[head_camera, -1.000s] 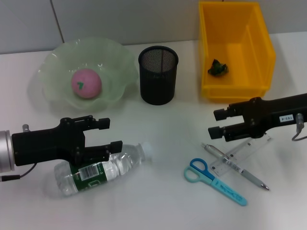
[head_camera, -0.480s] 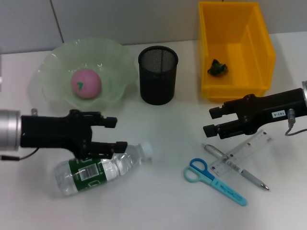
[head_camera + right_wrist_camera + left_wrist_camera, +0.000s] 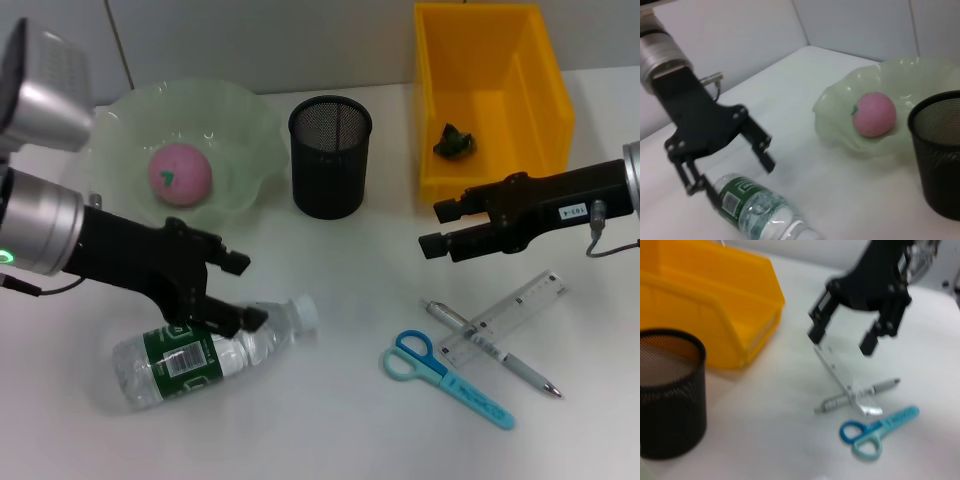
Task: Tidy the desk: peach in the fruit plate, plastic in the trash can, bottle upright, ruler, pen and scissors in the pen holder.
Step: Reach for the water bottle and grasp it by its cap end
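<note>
The clear bottle (image 3: 205,352) with a green label lies on its side at the front left; it also shows in the right wrist view (image 3: 760,210). My left gripper (image 3: 245,290) is open just above the bottle's neck end, one finger over it. The pink peach (image 3: 180,173) sits in the green fruit plate (image 3: 240,130). The green plastic (image 3: 454,140) lies in the yellow bin (image 3: 495,105). The ruler (image 3: 505,318), pen (image 3: 490,347) and blue scissors (image 3: 445,378) lie at the front right. My right gripper (image 3: 437,228) is open above and behind them, empty.
The black mesh pen holder (image 3: 330,157) stands upright between the plate and the bin. In the left wrist view the right gripper (image 3: 840,340) hangs over the ruler (image 3: 840,380), with the pen (image 3: 855,396) and scissors (image 3: 877,432) nearer.
My left arm has tilted and its gripper has stayed over the bottle's neck end. My right gripper has moved back and left, away from the ruler and pen.
</note>
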